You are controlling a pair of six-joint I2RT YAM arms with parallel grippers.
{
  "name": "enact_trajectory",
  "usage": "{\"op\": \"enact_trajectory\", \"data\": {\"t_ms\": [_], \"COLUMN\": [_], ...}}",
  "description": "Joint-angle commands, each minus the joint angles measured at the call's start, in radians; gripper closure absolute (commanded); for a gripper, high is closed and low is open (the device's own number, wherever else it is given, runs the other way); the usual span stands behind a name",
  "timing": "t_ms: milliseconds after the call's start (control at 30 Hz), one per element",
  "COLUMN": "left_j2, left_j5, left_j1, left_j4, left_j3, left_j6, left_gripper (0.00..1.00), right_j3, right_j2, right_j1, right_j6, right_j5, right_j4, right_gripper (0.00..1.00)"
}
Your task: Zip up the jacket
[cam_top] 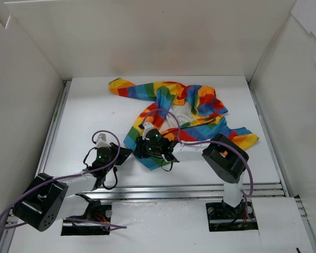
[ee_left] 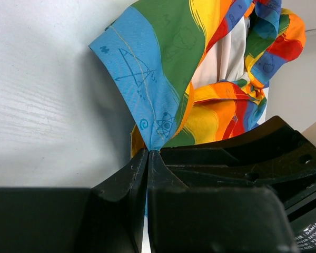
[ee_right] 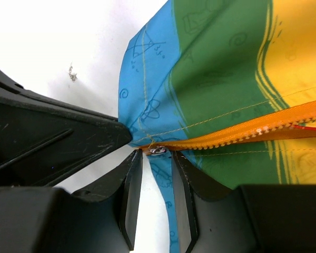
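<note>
The rainbow-striped jacket [cam_top: 192,108] lies spread on the white table, its white lining showing at the middle. My left gripper [cam_top: 126,153] is shut on the blue bottom hem corner [ee_left: 147,113], pinched at the fingertips [ee_left: 148,152]. My right gripper [cam_top: 143,151] is right beside it, with its jaws a little apart. The small silver zipper slider [ee_right: 159,151] sits at the bottom end of the orange zipper [ee_right: 253,129], just at the tips of my right gripper [ee_right: 155,154]. A strip of blue fabric hangs between its fingers [ee_right: 184,182].
White walls [cam_top: 26,95] enclose the table on three sides. A metal rail [cam_top: 189,191] runs along the near edge. Purple cables [cam_top: 168,113] loop over the arms. The left gripper's black finger [ee_right: 58,137] fills the left of the right wrist view.
</note>
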Motion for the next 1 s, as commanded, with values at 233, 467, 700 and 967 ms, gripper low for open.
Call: {"op": "enact_trajectory", "data": {"t_ms": [233,467,700,967], "left_j2": [-0.037,-0.033,-0.042,-0.067], "left_j5": [0.022,0.035,0.052,0.068], "left_j1": [0.013,0.013,0.022,0.032], "left_j4": [0.025,0.039,0.049,0.043], "left_j3": [0.011,0.003,-0.003,-0.006], "left_j6": [0.028,0.022,0.016,0.011], "left_gripper": [1.00,1.00,1.00,1.00], "right_j3": [0.026,0.018,-0.008,-0.038], "right_j2": [-0.027,-0.010,0.006,0.009], "right_j1": [0.006,0.004,0.006,0.001], "right_j6": [-0.045,-0.080,-0.077,-0.072], "right_j5": [0.036,-0.044,-0.082,-0.075], "right_j4": [0.063,0.121,0.201,0.258], "right_gripper": [0.71,0.88,0.69,0.69]}}
